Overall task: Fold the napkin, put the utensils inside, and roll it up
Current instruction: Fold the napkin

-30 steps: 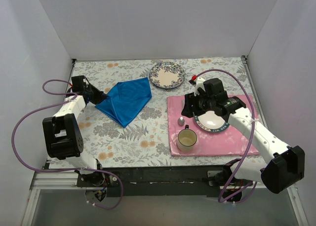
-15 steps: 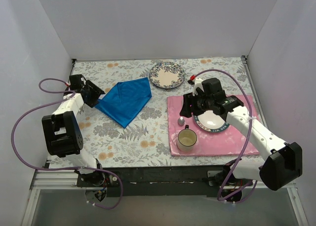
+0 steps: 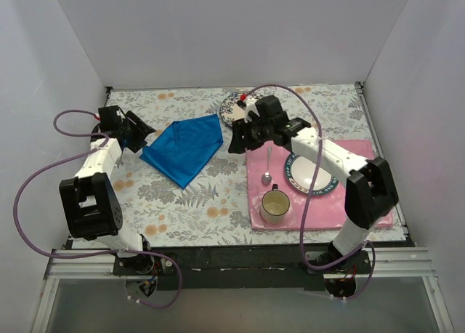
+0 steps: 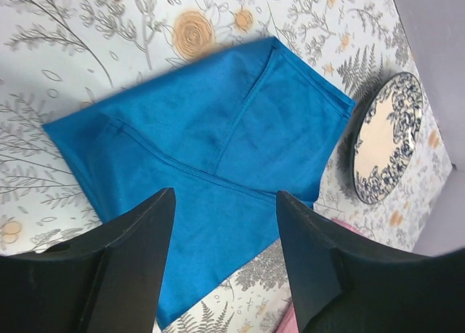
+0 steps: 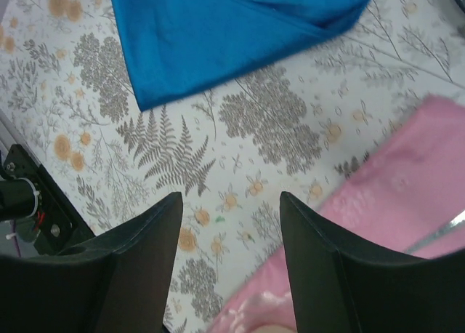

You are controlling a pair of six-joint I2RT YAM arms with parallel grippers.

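Top external view shows you the left gripper's two fingers spread apart. The left gripper (image 3: 138, 133) is near the left corner of the napkin (image 3: 185, 150). The right gripper (image 3: 236, 140) is a dark mass just right of the cloth, and its arm covers part of the small patterned plate (image 3: 245, 110).

Go by the wrist views as well. On the left wrist, the left gripper (image 4: 221, 202) has its fingers spread wide with nothing between them, over the napkin (image 4: 211, 151). You cannot tell whether they touch it, and they mask the cloth's near edge. On the right wrist, the right gripper (image 5: 231, 202) is likewise wide and empty above the floral tablecloth (image 5: 182, 151). The pink placemat (image 5: 407, 173) is blurred at the right, and a thin shiny strip is cut off at the frame edge, too little to name.

The napkin lies on the tablecloth left of centre, between the two grippers and apart from the placemat. It is bright blue and plain, folded to a kite-like shape with a point toward the arms' bases. Layered edges and a crease show on top.

The one utensil you can make out, a spoon (image 3: 268, 166), lies on the placemat's left part, beyond the cup (image 3: 275, 204).
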